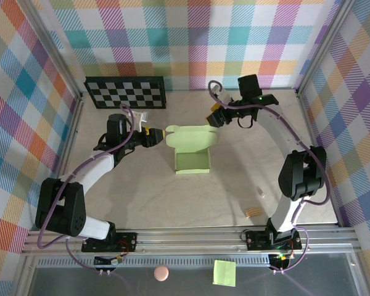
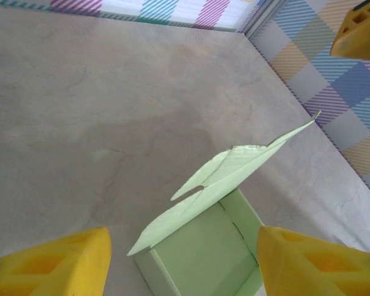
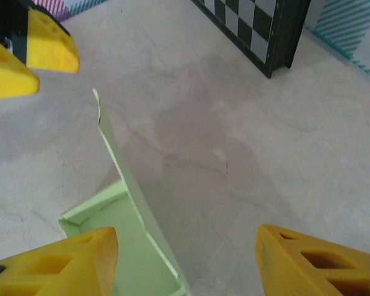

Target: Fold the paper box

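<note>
The paper box (image 1: 191, 148) sits between 2 part-open, empty grippers: left gripper (image 1: 160, 135) just left, right gripper (image 1: 213, 121) just right

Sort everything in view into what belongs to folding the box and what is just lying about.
Belongs to the job: paper box, left gripper, right gripper.
Lying about: checkerboard, green sticky note, pink round object, small tan piece.
</note>
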Available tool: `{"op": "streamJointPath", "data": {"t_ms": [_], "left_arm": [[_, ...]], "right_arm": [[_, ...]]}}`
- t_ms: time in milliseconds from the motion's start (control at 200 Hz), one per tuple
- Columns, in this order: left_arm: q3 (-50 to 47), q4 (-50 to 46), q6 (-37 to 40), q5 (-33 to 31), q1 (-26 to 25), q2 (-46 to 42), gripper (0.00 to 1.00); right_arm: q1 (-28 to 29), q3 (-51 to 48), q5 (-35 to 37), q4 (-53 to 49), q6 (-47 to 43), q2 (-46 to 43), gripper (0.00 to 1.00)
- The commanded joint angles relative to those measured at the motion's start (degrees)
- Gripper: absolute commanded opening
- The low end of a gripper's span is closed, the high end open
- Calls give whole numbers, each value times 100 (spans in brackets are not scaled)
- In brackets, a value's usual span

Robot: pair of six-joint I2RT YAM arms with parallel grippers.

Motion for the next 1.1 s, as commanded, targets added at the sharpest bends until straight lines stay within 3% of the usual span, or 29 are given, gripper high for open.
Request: {"op": "streamJointPath", "data": {"t_ms": [0, 85, 205, 295, 635, 870, 940, 1095], "left_arm": [[73, 437, 162, -36, -37, 35, 64], [39, 602, 187, 11, -43, -21, 66], [131, 305, 484, 97, -37, -96, 68], [39, 364, 511, 104, -37, -134, 68], [-298, 965, 577, 381, -36, -42, 69], [-525, 1244, 946, 720, -62, 271, 69], [-560, 1311, 1084, 753, -84, 411, 70], [-607, 1642, 1265, 883, -132, 691, 70]], "right_arm": [[-70, 574, -283, 499, 729, 281, 59], [-69, 301, -224, 775, 1342, 106, 55], [-50, -1179, -149, 2010, 1777, -565, 58], [-45, -1907, -311, 2304, 1703, -900, 59], [-46, -2465, -527, 1812, 1507, -1327, 60], [-79, -2852, -272, 1202, 469, -1715, 62], [-172, -2968, -145, 1167, 252, -1762, 63], [-608, -3229, -573, 1429, 17, -1684, 63]]}}
